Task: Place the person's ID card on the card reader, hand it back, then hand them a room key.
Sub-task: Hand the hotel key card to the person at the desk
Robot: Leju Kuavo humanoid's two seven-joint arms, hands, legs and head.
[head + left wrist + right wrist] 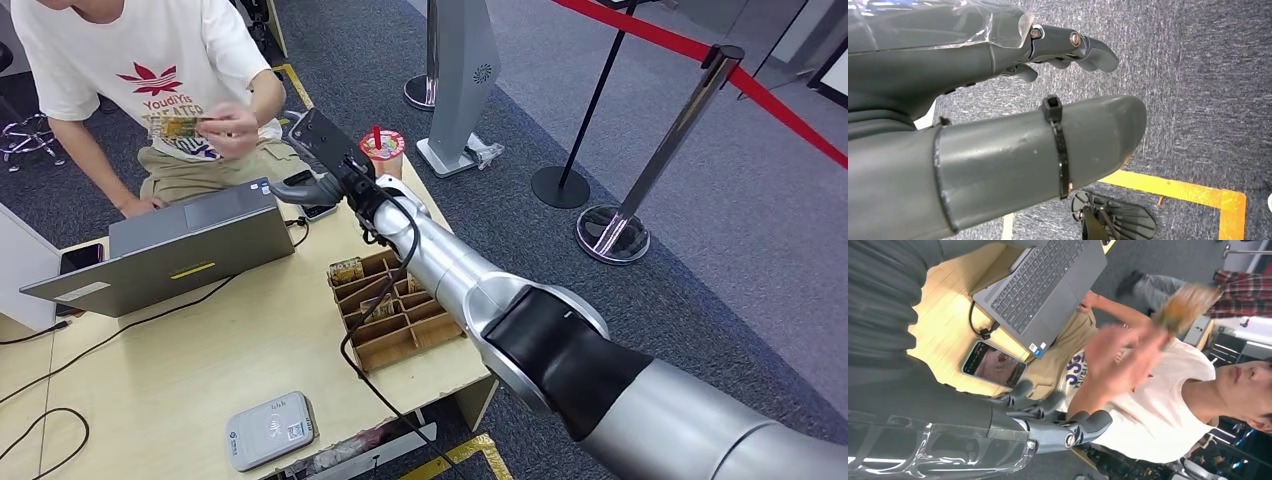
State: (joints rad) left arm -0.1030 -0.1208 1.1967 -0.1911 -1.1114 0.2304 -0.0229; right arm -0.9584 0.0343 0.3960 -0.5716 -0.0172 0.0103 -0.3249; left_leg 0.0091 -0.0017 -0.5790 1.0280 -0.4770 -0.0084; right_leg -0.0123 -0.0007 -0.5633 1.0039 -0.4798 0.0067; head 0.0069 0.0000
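Person's hand [235, 128] holds room key [178, 127] just beyond laptop [190, 245], drawn away from my open hand. My right hand [322, 160] stretched over table past laptop's far corner, fingers apart, holding nothing. Card reader [268, 430] near table edge, well short of laptop. My left hand [998, 115] hangs over carpet, fingers loose, nothing held.

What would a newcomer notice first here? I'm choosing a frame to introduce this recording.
The big silver right arm sweeps across the wooden table, its right hand stretched toward a seated person. That person holds up a room key just beyond the fingers. Below lie an open laptop, a compartmented cardboard tray and a grey card reader at the near edge.
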